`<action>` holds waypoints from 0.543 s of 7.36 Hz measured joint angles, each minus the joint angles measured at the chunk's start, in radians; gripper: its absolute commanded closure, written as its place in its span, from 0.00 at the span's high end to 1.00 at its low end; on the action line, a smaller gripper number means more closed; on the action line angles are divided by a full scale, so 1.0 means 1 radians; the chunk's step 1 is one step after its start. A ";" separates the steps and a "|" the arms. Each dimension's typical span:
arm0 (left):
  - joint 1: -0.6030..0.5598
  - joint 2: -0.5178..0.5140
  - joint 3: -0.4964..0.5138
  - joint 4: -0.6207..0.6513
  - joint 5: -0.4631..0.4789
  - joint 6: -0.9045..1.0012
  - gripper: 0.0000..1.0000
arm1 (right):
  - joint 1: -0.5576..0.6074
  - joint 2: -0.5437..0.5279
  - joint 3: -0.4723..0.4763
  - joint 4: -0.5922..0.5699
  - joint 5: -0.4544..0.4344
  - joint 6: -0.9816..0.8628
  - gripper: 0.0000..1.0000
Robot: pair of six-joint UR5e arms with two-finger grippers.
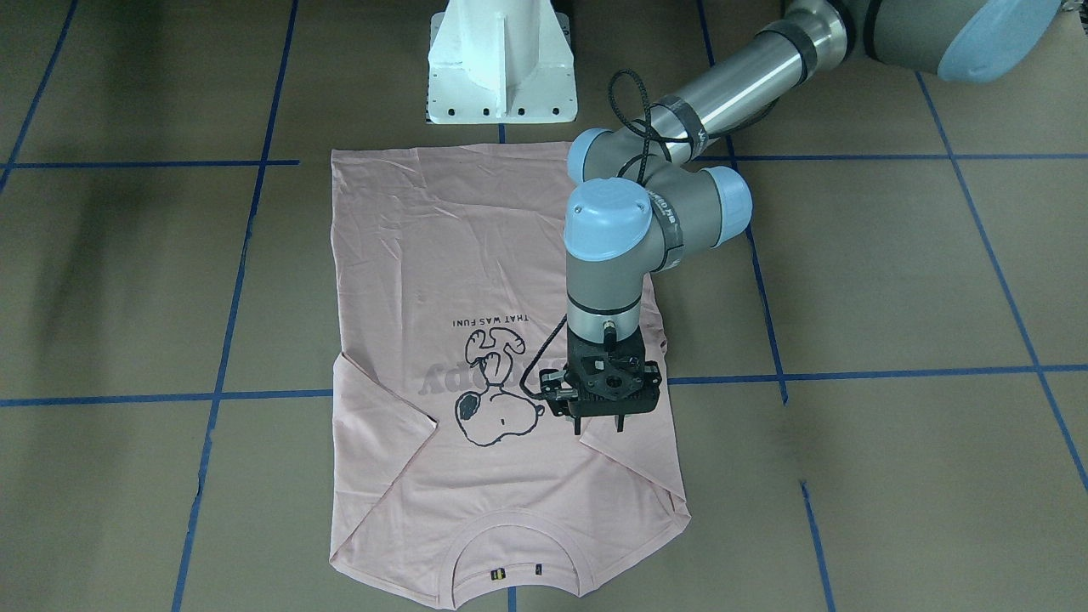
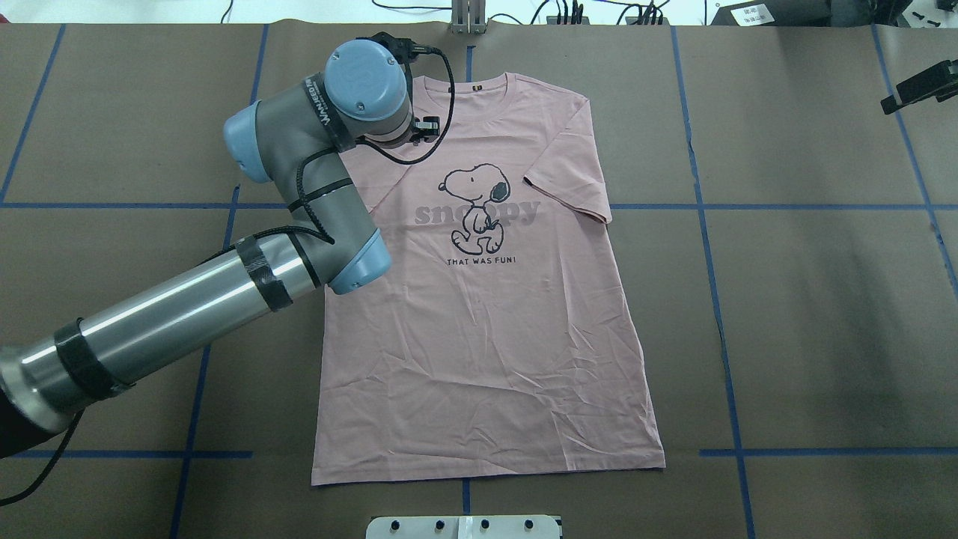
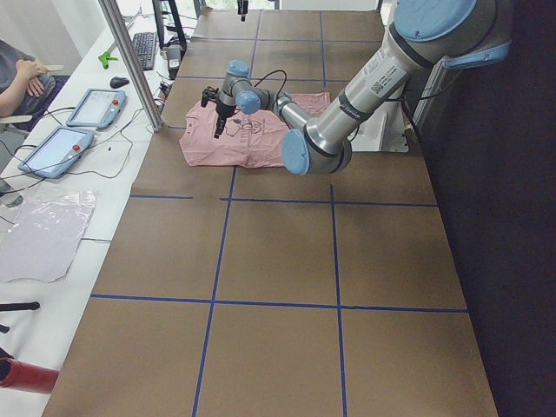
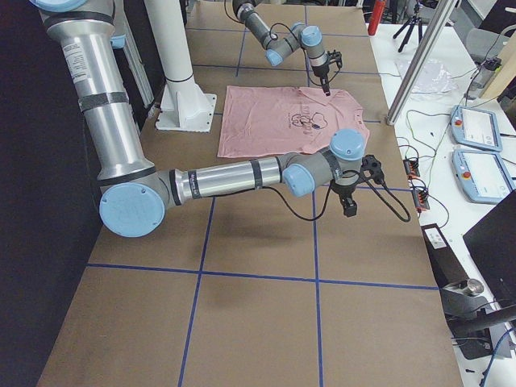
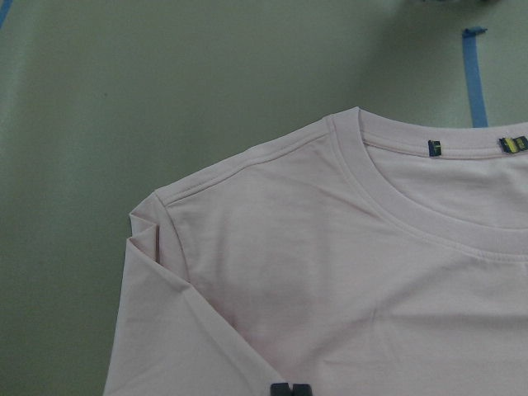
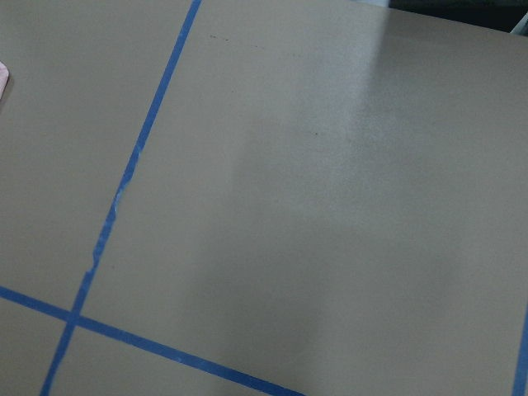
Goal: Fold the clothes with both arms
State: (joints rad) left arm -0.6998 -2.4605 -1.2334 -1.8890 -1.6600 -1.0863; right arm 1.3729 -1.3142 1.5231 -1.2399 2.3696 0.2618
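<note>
The pale pink T-shirt (image 1: 459,255) lies flat and print-up on the brown table, with both sleeves turned in over the body. Its collar (image 1: 514,544) is on the side away from the robot. My left gripper (image 1: 600,425) hangs fingers-down just above the shirt's shoulder, beside the dog print (image 1: 497,399). Its fingertips (image 5: 290,389) are parted and empty, over the fabric (image 5: 330,272) below the collar (image 5: 388,190). My right gripper (image 4: 348,205) hovers over bare table beyond the shirt (image 4: 274,121); I cannot tell whether it is open or shut.
The white pedestal base (image 1: 501,68) stands at the shirt's hem. Blue tape lines (image 2: 703,224) grid the table. Beyond the far edge are a desk with tablets (image 3: 91,109) and cables, and a seated person (image 3: 22,82).
</note>
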 measured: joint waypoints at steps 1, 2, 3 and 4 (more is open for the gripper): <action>0.000 0.065 -0.113 0.001 -0.028 0.027 1.00 | -0.019 -0.008 0.047 -0.001 -0.001 0.078 1.00; 0.001 0.142 -0.243 0.003 -0.057 0.044 1.00 | -0.060 -0.035 0.124 -0.002 -0.012 0.168 1.00; 0.011 0.210 -0.360 0.004 -0.073 0.050 1.00 | -0.122 -0.077 0.227 -0.002 -0.043 0.278 1.00; 0.039 0.275 -0.466 0.003 -0.078 0.048 1.00 | -0.208 -0.139 0.355 -0.003 -0.094 0.409 1.00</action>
State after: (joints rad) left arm -0.6604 -2.1860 -1.6992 -1.8860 -1.7379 -1.0379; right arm 1.1649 -1.4529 1.8786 -1.2429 2.2752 0.6710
